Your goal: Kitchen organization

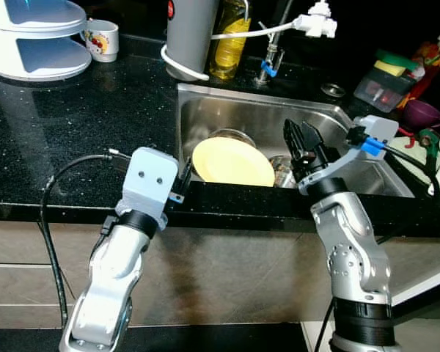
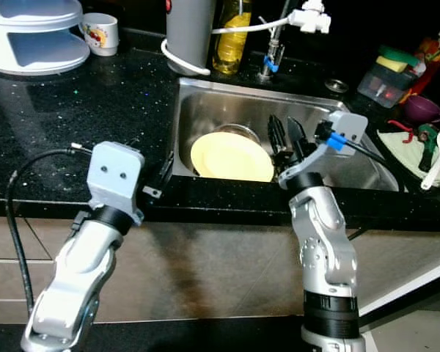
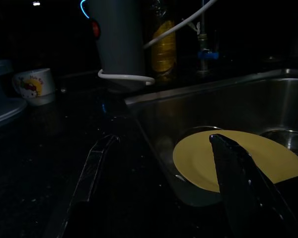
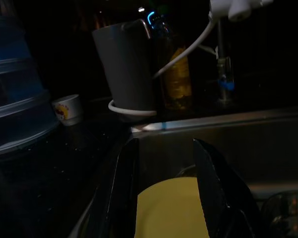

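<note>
Right tool [image 1: 302, 143] is hovering open and empty over the sink [image 1: 205, 110], lining up on the yellow plate [image 1: 231, 163]; next: descending to pinch its rim; left tool [image 3: 159, 163] is waiting open at the desk [image 1: 81, 139] edge.

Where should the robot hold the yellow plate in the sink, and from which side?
Probably the raised far rim of the plate, from above. It seems tilted, leaning over a bowl behind, so one finger could slip under that edge. The right gripper, open, hovers over the sink beside it.
</note>
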You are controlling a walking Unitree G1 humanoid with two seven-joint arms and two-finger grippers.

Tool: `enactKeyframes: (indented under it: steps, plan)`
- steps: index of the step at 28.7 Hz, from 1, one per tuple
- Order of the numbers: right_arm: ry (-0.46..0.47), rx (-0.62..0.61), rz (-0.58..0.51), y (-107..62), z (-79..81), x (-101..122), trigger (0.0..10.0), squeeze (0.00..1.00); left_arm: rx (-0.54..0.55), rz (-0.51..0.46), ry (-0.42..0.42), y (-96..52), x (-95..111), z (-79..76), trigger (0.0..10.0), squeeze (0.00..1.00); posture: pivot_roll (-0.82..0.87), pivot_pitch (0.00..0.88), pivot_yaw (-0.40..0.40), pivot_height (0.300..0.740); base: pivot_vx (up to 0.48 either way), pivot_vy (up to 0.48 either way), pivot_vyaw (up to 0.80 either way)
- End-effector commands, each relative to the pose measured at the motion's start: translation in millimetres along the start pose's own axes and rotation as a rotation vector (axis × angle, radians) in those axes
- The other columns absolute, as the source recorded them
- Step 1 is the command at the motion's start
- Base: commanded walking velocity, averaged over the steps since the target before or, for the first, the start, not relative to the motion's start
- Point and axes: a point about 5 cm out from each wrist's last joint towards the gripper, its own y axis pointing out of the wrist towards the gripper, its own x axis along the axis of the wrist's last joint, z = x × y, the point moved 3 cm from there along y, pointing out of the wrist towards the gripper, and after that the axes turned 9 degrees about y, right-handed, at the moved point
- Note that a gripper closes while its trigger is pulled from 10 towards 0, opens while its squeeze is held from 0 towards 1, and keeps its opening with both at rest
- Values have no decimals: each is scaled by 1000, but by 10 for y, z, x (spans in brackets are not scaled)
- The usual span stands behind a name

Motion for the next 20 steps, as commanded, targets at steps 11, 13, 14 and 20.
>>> enactKeyframes:
  steps: [11,13,14,20]
  plan:
    - [-17,-17,45,-165,-105,-23,10000,0,-17,33,4,28,-82,-31,10000,0,121,3,-174,740,-269,0,0]
    - [-18,-5,69,-216,-105,-66,10000,0,-20,36,5,25,-87,-37,10000,0,122,3,-174,740,-272,0,0]
    - [-18,-5,69,-216,-105,-66,10000,0,-20,36,5,25,-87,-37,10000,0,122,3,-174,740,-274,0,0]
    - [-104,37,217,-469,-207,-262,10000,0,-24,65,-2,-11,-162,-22,10000,0,118,8,-174,740,-273,0,0]
